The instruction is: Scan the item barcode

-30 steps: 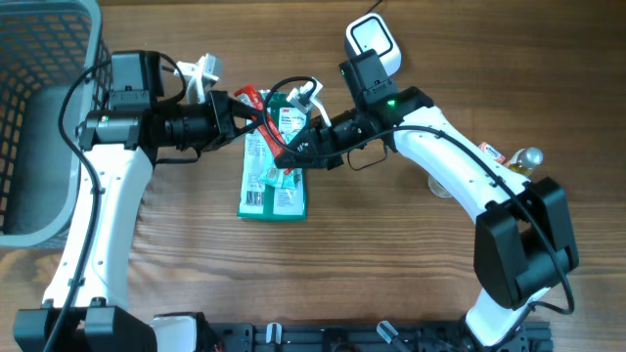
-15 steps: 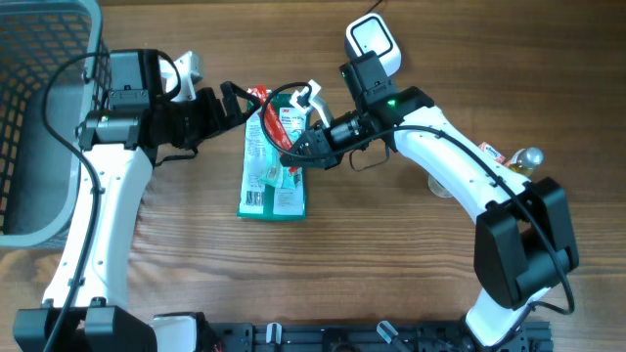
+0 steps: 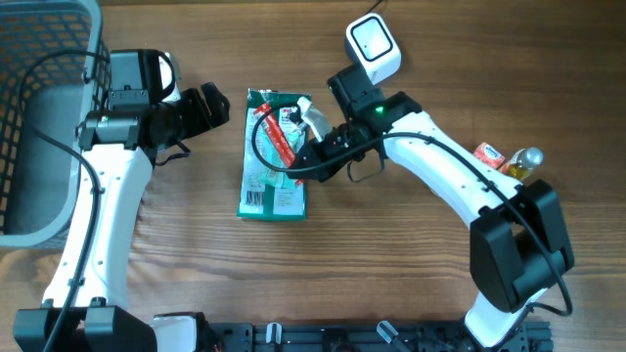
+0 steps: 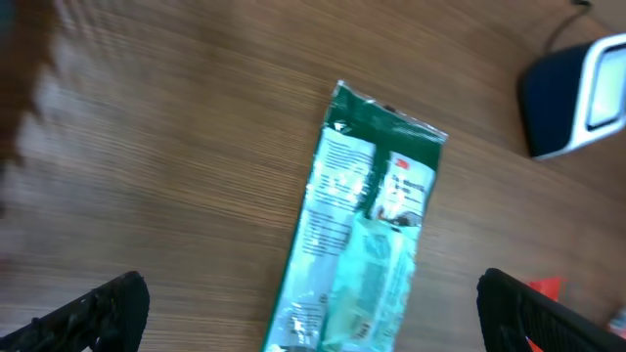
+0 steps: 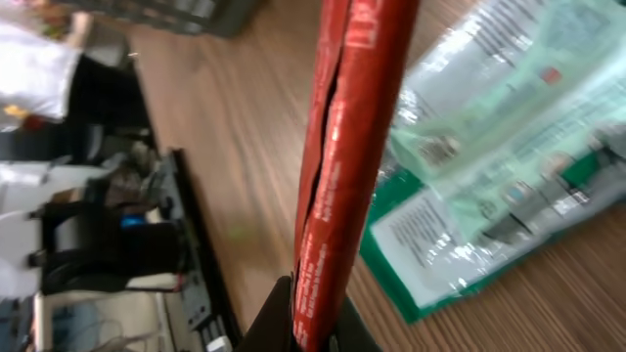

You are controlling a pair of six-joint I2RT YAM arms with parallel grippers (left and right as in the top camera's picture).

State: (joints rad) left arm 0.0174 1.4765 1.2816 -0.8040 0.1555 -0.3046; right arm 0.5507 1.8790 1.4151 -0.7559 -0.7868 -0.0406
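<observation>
A slim red packet (image 3: 277,138) hangs over a green and white package (image 3: 273,184) that lies flat on the table. My right gripper (image 3: 301,159) is shut on the packet's lower end; the right wrist view shows the red packet (image 5: 344,147) rising upright out of the closed right gripper (image 5: 311,330). To the left, my left gripper (image 3: 217,106) is open and apart from both items. In its wrist view the left gripper (image 4: 318,313) holds nothing, with the green package (image 4: 364,215) below. The white scanner (image 3: 373,43) stands at the back.
A grey mesh basket (image 3: 34,117) fills the left edge. A small bottle (image 3: 526,159) and a red wrapper (image 3: 488,154) lie at the right, beside the right arm. A black cable (image 3: 256,147) loops across the green package.
My left gripper opened, let go and drew back to the left. The right gripper kept the red packet and shifted a little right and down over the green package.
</observation>
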